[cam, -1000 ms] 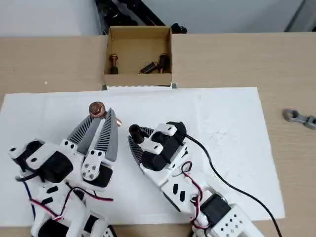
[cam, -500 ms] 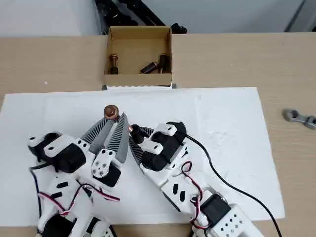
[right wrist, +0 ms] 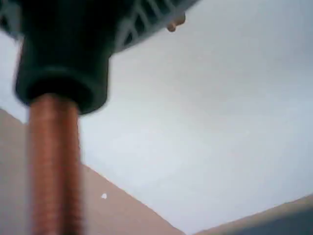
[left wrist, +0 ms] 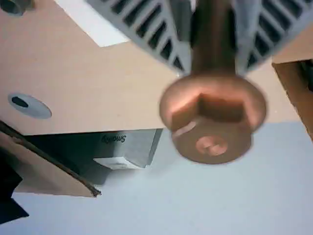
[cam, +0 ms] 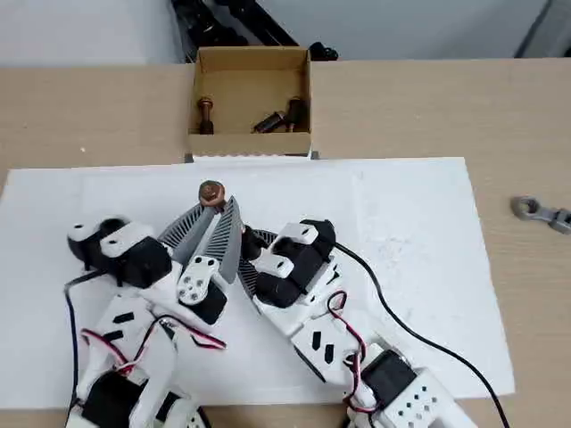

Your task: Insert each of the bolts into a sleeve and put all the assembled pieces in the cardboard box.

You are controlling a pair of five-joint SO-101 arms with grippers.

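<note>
My left gripper [cam: 219, 210] is shut on a copper bolt [cam: 211, 193] over the white sheet, its hex head [left wrist: 212, 125] sticking out past the ribbed fingers [left wrist: 146, 29]. Close to its right, my right gripper [cam: 251, 251] is shut on a black sleeve [right wrist: 63, 63]. The bolt's threaded shaft [right wrist: 54, 166] runs into the sleeve's mouth; how deep it goes is hidden. The cardboard box [cam: 250, 143] stands at the back of the table, beyond the sheet's far edge. It holds three assembled pieces [cam: 270, 121].
The white sheet [cam: 401, 232] covers the middle of the wooden table [cam: 428, 107]. A small metal tool [cam: 540, 211] lies on the bare wood at the far right. Both arms crowd the sheet's near half.
My left gripper has carried the bolt to the right and a little farther back, closing in on the right gripper until the shaft met the sleeve. The right arm has hardly moved.
</note>
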